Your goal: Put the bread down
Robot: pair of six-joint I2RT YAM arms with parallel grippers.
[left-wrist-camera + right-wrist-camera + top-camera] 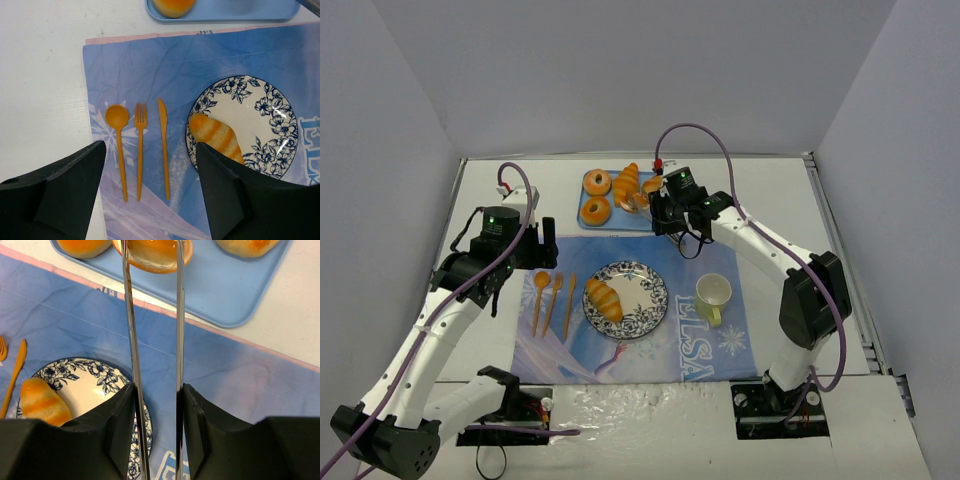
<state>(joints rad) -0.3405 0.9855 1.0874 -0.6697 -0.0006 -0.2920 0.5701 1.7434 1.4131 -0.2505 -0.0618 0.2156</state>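
Observation:
My right gripper (pixel 667 212) (pixel 157 395) is shut on a pair of metal tongs (pixel 131 320). The tong tips clasp a golden bread roll (pixel 156 251) over the blue tray (pixel 227 287) (pixel 618 218). The tray also holds two ring-shaped buns (pixel 597 183) and a croissant (pixel 629 183). A striped bread roll (pixel 604 299) (pixel 216 136) (pixel 42 403) lies on the left part of the blue-flowered plate (pixel 656 298) (pixel 272 96) on the placemat. My left gripper (pixel 548 243) (pixel 150 148) is open and empty, above the placemat near the cutlery.
An orange spoon (pixel 119 131), fork (pixel 140 145) and knife (pixel 164 140) lie side by side left of the plate. A pale yellow mug (pixel 712 296) stands right of the plate on the blue placemat (pixel 650 345). White walls enclose the table.

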